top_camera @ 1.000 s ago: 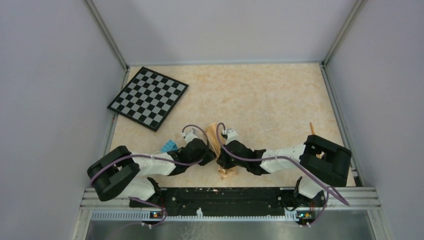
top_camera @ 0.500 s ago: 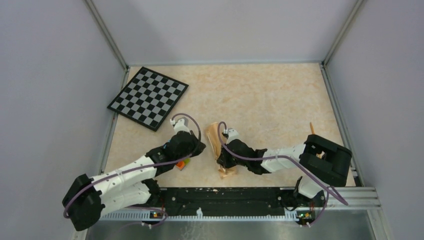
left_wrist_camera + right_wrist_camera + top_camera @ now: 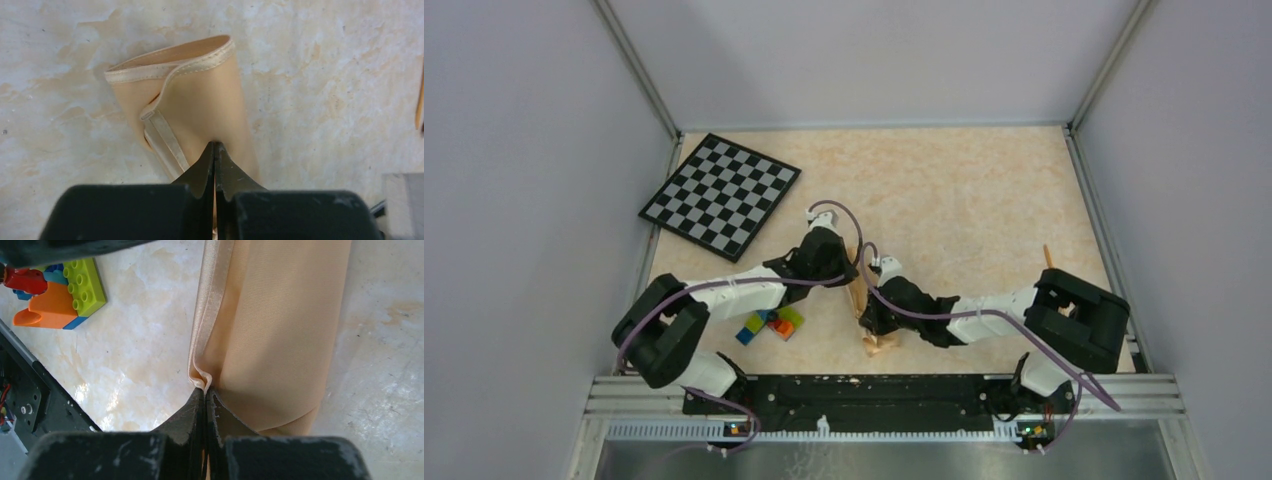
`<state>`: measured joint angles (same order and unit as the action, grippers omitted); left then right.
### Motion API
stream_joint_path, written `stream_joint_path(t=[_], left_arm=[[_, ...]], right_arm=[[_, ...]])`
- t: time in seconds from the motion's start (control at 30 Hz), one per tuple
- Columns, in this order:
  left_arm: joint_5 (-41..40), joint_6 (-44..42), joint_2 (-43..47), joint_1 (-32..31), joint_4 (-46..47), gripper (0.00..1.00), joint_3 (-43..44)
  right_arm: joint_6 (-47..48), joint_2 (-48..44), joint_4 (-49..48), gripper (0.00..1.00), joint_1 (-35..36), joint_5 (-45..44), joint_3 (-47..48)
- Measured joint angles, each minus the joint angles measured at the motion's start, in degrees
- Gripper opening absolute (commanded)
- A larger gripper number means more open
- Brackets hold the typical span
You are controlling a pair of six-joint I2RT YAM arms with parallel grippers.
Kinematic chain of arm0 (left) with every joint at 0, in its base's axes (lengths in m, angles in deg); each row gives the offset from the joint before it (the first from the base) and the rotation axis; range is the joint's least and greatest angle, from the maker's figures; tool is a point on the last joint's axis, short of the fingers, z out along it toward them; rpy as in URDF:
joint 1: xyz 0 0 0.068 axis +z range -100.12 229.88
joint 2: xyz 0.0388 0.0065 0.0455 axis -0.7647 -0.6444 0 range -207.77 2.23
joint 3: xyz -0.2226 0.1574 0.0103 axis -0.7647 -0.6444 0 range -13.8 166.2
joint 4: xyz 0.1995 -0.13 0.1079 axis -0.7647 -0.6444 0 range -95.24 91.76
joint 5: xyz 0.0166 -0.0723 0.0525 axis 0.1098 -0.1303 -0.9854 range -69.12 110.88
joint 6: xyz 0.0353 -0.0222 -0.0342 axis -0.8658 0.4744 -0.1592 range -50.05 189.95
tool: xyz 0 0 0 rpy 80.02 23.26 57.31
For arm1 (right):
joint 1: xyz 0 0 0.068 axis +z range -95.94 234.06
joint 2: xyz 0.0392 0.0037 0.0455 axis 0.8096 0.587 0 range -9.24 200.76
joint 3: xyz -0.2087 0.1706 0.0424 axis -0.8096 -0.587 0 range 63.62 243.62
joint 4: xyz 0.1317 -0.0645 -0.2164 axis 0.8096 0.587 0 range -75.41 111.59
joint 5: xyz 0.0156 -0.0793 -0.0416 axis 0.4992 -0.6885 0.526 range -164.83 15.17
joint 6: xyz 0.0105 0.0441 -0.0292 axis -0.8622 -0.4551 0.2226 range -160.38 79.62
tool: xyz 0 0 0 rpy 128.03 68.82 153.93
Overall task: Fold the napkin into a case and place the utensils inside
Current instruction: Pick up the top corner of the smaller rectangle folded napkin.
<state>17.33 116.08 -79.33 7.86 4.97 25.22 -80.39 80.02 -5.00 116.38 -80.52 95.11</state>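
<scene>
napkin (image 3: 856, 288): lies on the counter (image 3: 964, 190) close to the near edge, about midway between the left and right edges. it is folded into a narrow strip running from near to far. in the top view much of it is covered by the two arms.

left claw (image 3: 215, 150): fingers are pressed together, tips down on the upper layer of the cloth. a sliver of peach is seen in the seam between them, so a pinch on the napkin is recorded. in the left wrist view the far end of the strip gapes a little, its stitched hem curled up off the lower layer. a pale hem band is seen running back under the fingers.

right claw (image 3: 205, 395): fingers are closed. the hemmed long edge of the napkin is gathered into a small pucker exactly where the tips meet, so it is pinched there. this claw sits nearer the near edge than the left one, and the two are close together on the same strip.

utensil (image 3: 1047, 257): one slim orange piece is noted by the right edge, well apart from the napkin, its near end hidden by the right arm. spoon or not cannot be told.

toy bricks (image 3: 771, 324): a cluster near the near edge, left of the napkin, not touching it.

checkerboard (image 3: 720, 195): lies flat and skewed at the far left corner.
</scene>
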Motion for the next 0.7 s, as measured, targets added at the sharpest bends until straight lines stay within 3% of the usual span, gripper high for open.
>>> stream_joint_path(t=[0.1,0.3,0.4,0.57,0.7], left_arm=[[0.20,-0.68,-3.54,0.31,0.81,0.00,0.52],[1.46,-1.73,-9.81,0.50,3.58,0.00,1.29],[2.05,-3.06,-10.23,0.50,3.74,0.01,1.86],[3.52,-6.05,-8.94,0.74,0.46,0.30,3.21],[7.52,-7.61,-6.58,1.73,-2.34,0.40,6.51]], right_arm=[[0.66,-1.03,1.68,0.03,-0.31,0.04,0.00],[4.20,-7.45,10.29,0.32,-1.18,0.20,0.00],[6.43,-12.79,14.12,0.40,-3.32,2.21,0.28],[7.08,-15.37,12.92,0.43,-13.66,9.49,2.58],[5.68,-8.22,7.39,0.41,-20.09,15.06,6.27]])
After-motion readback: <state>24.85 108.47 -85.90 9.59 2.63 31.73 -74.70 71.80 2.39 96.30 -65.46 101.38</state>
